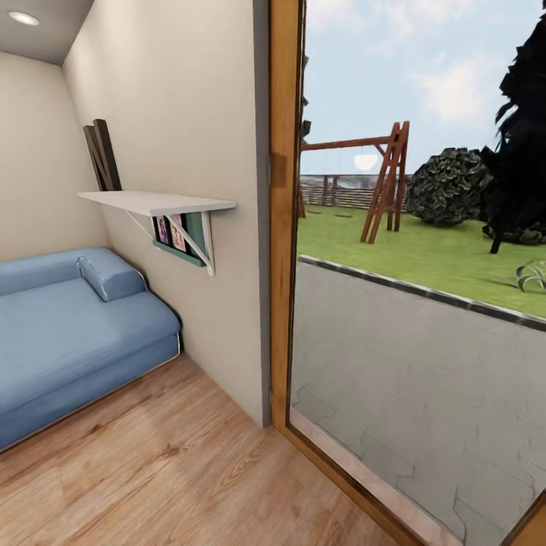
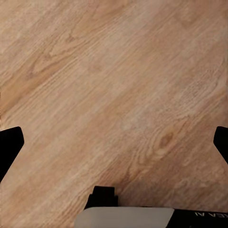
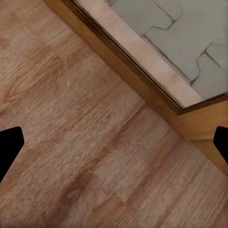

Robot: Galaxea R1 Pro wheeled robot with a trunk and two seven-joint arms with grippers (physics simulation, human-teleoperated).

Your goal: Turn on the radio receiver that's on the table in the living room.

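The radio receiver and the coffee table are out of view. A blue sofa of the living room stands at the left on the light wood plank floor. My left gripper is open, its black fingertips wide apart at the frame's sides over bare floor planks. My right gripper is open too, its fingertips spread above the floor beside a wooden door frame.
A white wall shelf on brackets juts from the beige wall above the sofa's end. A tall wood-framed glass door at the right looks onto paving, lawn and a swing set. The wall corner meets the frame ahead.
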